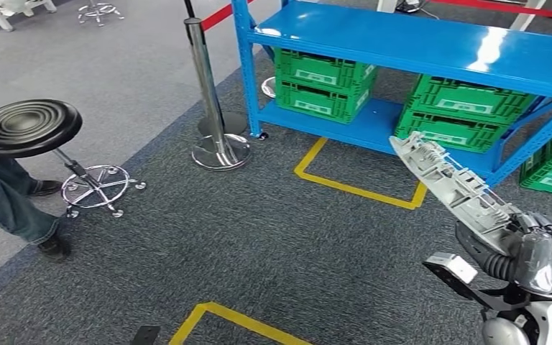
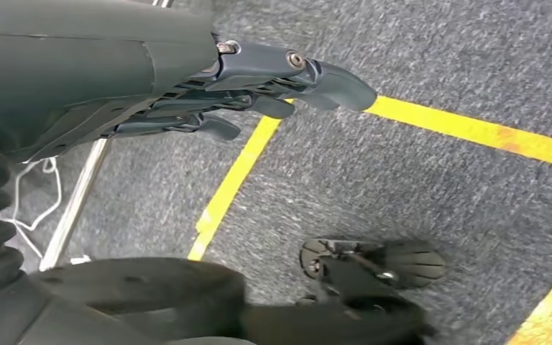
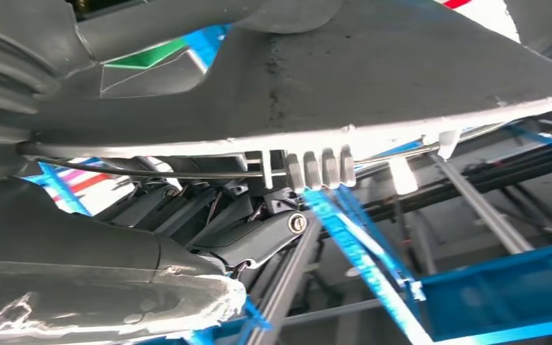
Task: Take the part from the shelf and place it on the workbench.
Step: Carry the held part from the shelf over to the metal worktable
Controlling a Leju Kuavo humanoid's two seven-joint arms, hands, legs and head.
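1. Right robot hand at near right grips the part, a long grey plastic piece, by its near end; the part slants up and away toward the shelf, held in the air above the carpet.
2. Right wrist view: part lies across the hand, dark fingers curled under it.
3. Left robot hand hangs over the grey carpet near yellow floor tape; fingers loosely extended together, holding nothing.
4. Blue shelf far centre-right, green crates on its lower level.
5. Black stool at left, a person's legs just beside it.
6. Chrome barrier post left of the shelf.
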